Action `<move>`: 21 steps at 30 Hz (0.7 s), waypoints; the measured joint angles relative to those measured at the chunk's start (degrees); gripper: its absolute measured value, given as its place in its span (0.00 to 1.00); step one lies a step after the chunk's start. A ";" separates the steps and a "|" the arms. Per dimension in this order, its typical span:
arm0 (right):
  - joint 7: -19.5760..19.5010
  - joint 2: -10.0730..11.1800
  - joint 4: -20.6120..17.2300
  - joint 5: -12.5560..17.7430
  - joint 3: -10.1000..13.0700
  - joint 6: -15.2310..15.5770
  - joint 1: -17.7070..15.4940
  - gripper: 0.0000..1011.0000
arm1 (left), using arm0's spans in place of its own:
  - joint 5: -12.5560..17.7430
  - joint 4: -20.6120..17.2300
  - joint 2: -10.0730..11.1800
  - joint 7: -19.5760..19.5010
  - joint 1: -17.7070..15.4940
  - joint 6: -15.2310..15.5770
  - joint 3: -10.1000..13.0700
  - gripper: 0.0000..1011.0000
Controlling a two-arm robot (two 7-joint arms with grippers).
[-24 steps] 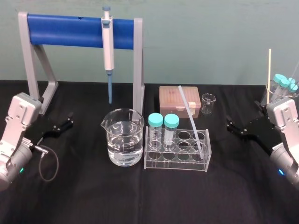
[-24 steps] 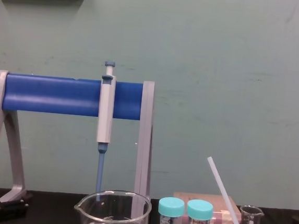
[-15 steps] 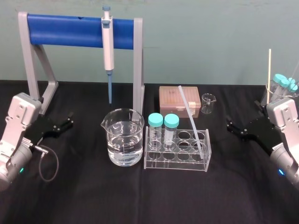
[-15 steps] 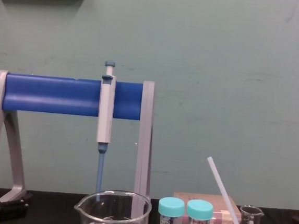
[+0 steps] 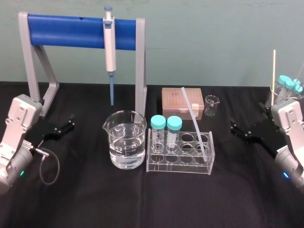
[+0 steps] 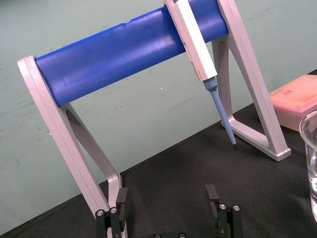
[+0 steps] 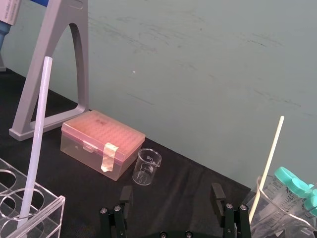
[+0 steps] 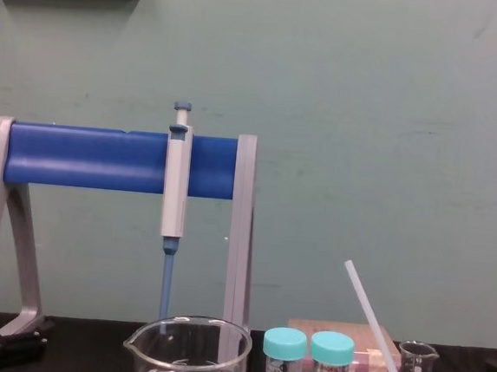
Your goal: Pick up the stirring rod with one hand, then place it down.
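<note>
- Black cloth-covered table (image 5: 142,204), bearing all items below.
- Grey A-frame stand with a blue cylindrical crossbar (image 5: 71,31), at the far left of the table.
- Left black angular-fingered gripper (image 5: 70,122), low over the cloth at the left edge, near the stand's left foot; fingers spread wide with nothing between them in the left wrist view (image 6: 167,198).
- Right black angular-fingered gripper (image 5: 234,127), low over the cloth at the right edge, well apart from the rack; fingers likewise spread wide and holding nothing in the right wrist view (image 7: 171,193).
- Large clear glass beaker with a spout (image 5: 125,140), part-filled with clear liquid, near centre, just left of the rack.
- Clear acrylic tube rack (image 5: 180,154), centre of the table.
- Pink translucent lidded box (image 5: 182,102), taped at its front, on the far side of the rack.
- Grey pipette with a blue tip (image 5: 109,47), hanging upright from the crossbar.
- Long thin white translucent stirring rod (image 5: 194,121), untouched by either gripper; lower end seated in a hole at the rack's right end, shaft tilted so the top leans to the far left before the pink box.
- Clear container of teal-capped tubes (image 5: 287,88), far right, with a thin pale stick (image 5: 274,71) standing in it.
- Two teal-capped clear tubes (image 5: 166,128), upright side by side at the rack's left end.
- Small clear glass beaker (image 5: 212,105), just right of the pink box.
</note>
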 joint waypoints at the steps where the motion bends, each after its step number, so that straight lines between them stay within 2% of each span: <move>1: 0.00 0.00 0.00 0.00 0.00 0.00 0.00 0.99 | 0.00 0.00 0.00 0.00 0.00 0.00 0.00 0.99; 18: 0.00 0.00 0.00 0.00 0.00 0.00 0.00 0.99 | 0.00 0.00 0.00 0.00 0.00 0.00 0.00 0.99; 21: 0.42 0.00 0.00 0.15 0.60 -0.25 -0.22 0.99 | 0.00 0.00 0.00 0.00 0.00 0.00 0.00 0.99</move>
